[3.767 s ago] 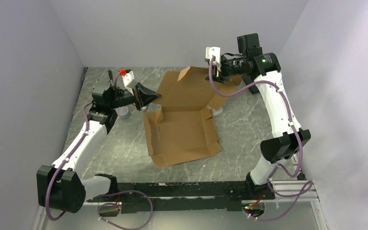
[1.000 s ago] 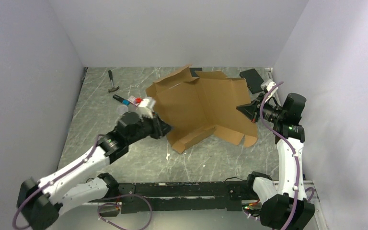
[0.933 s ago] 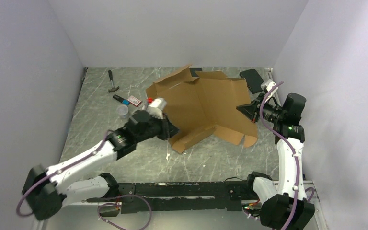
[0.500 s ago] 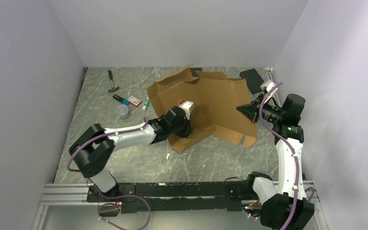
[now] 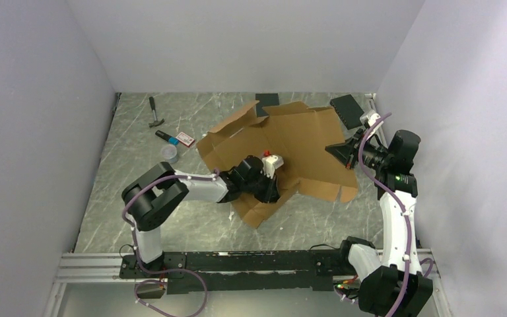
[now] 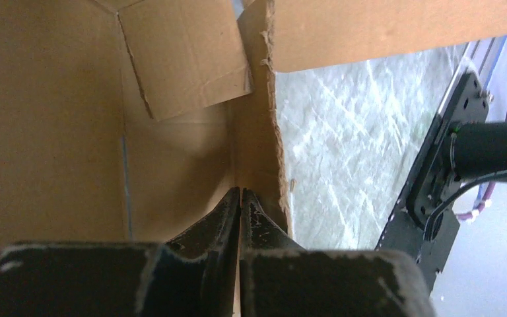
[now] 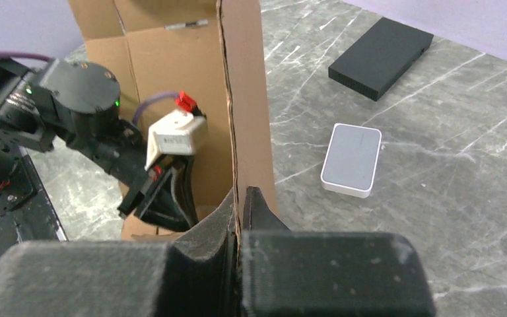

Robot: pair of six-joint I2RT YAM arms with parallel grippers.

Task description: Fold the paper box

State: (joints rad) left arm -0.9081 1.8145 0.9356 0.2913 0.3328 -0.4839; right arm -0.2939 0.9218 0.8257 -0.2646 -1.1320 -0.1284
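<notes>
across the grey, white-veined worktop (image 5: 138,198) you have pale lilac walls (image 5: 237,39) closing off the far side and both flanks. a black and aluminium rail (image 5: 237,261) carries the arm bases along the near edge.

the paper box (image 5: 304,139) sits right of centre, a plain brown die-cut sheet half raised, with flaps standing at its far left and its near-left corner pointing toward the rail. your right end effector (image 7: 239,198) is clenched on the box's right edge, and the cardboard stands upright between its fingers. your left end effector (image 6: 239,195) is inside the near-left part of the box. its fingers are pressed together with the tips at an inner fold, and you cannot tell whether any cardboard is caught between them.

at the far left lie a hammer (image 5: 154,112), a dark marker (image 5: 166,137), a small red card (image 5: 185,139) with print too small to read, and a clear cup (image 5: 169,153). the centre slab (image 5: 267,100), black, rests just behind the box. the corner slab (image 5: 347,110), also black, lies at the far right, and a small white case (image 7: 352,159) is under the raised cardboard. a green light (image 7: 115,102) glows on the left wrist.
</notes>
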